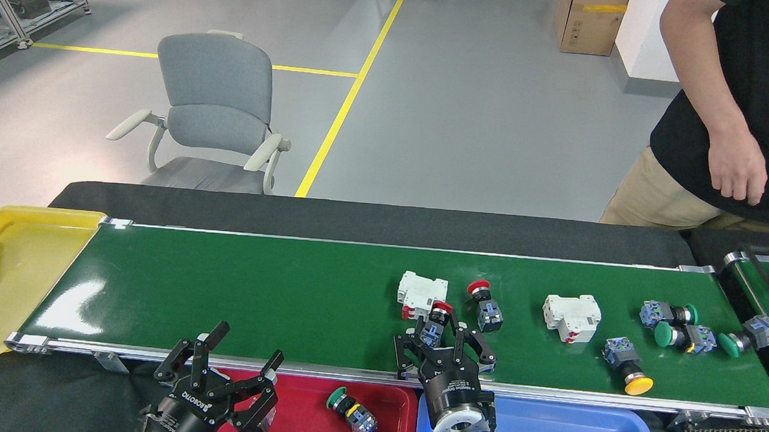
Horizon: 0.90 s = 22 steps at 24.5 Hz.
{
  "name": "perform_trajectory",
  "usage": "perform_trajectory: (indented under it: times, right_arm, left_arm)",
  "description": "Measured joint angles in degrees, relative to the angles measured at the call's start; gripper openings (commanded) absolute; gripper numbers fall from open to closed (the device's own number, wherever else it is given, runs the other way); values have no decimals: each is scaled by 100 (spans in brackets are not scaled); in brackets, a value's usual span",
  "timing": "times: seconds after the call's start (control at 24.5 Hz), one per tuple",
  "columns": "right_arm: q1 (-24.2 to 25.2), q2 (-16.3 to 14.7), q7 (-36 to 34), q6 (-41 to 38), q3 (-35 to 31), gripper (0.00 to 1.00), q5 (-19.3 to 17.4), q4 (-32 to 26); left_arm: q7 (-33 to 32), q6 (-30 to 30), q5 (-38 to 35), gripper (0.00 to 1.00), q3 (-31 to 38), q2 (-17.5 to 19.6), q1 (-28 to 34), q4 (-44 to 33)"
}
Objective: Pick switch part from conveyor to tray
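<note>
Green conveyor (258, 288) carries the red-capped switch part (434, 322) near its front rail, and my right gripper (436, 338) has its fingers spread around it, not pinching. My left gripper (235, 359) hangs spread above the red tray (298, 407).

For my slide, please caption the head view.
Right gripper open around a red-capped switch on the conveyor; left gripper waits open.

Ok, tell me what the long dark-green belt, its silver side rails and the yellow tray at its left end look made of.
Long dark-green belt: probably smooth PVC or rubber, glossy with white glare. Silver side rails: likely aluminium, with a bright metallic sheen. Yellow tray: seemingly moulded plastic, uniform colour and rounded rim.
</note>
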Motion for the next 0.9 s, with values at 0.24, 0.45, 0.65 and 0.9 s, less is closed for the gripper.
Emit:
perform_trajectory:
  times: [0.24, 0.45, 0.65, 0.9]
  right_arm:
    - [54, -10, 17, -20, 147, 8, 2, -177]
    - [502, -474, -1, -54, 1343, 48, 24, -1236]
    - [592, -954, -474, -126, 2435, 100, 15, -1577]
    - [614, -991, -611, -138, 2386, 100, 12, -1650]
  left_arm:
    - [-2, -10, 0, 100, 37, 0, 114, -1]
    - [-2, -10, 0, 100, 154, 0, 189, -49]
    - [-3, -12, -1, 100, 153, -1, 197, -54]
    - [-72, 32, -175, 100, -56, -156, 25, 27]
